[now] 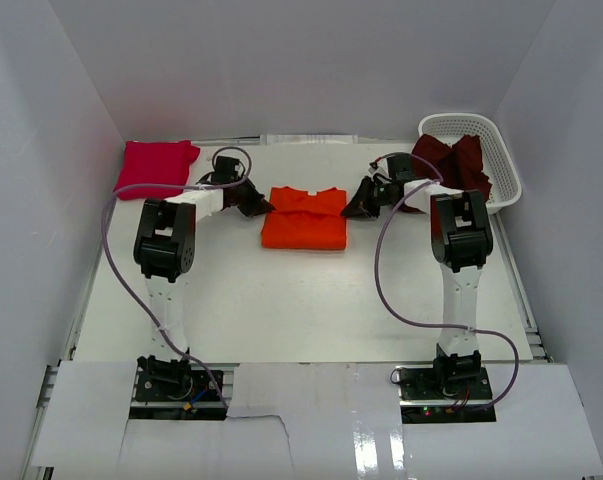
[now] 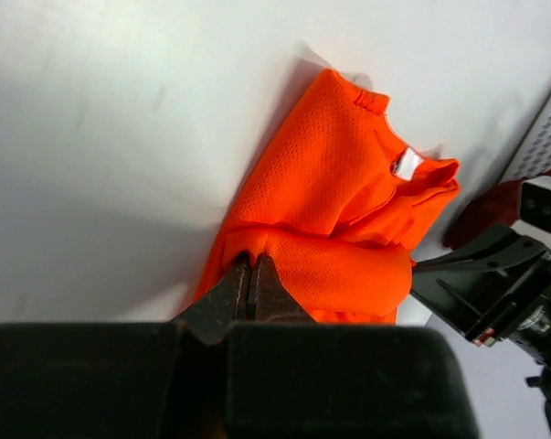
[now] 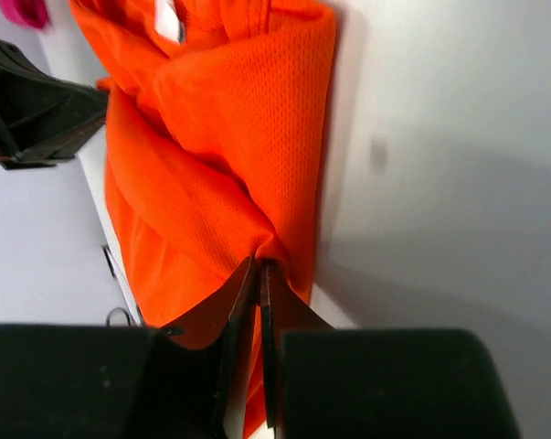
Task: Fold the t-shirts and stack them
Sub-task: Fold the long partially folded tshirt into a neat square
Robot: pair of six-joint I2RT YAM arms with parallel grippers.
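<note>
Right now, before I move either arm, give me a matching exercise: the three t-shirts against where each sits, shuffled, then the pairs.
Things:
1. bright orange mesh t-shirt
2. magenta-pink cloth t-shirt
3. dark maroon cloth t-shirt
Places:
A. in the white plastic lattice basket, far right
B. centre, pinched by the left hand and the right hand
C. far left corner of the white table
Pairs: 1-B, 2-C, 3-A

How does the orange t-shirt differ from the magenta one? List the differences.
Place: the orange t-shirt lies mid-table; the magenta t-shirt sits at the far left corner.
Grip: the left pincer and right pincer each pinch an edge of the orange t-shirt; no pincer touches the magenta t-shirt.
Shared: both are plain cloth tees lying on the white table.
</note>
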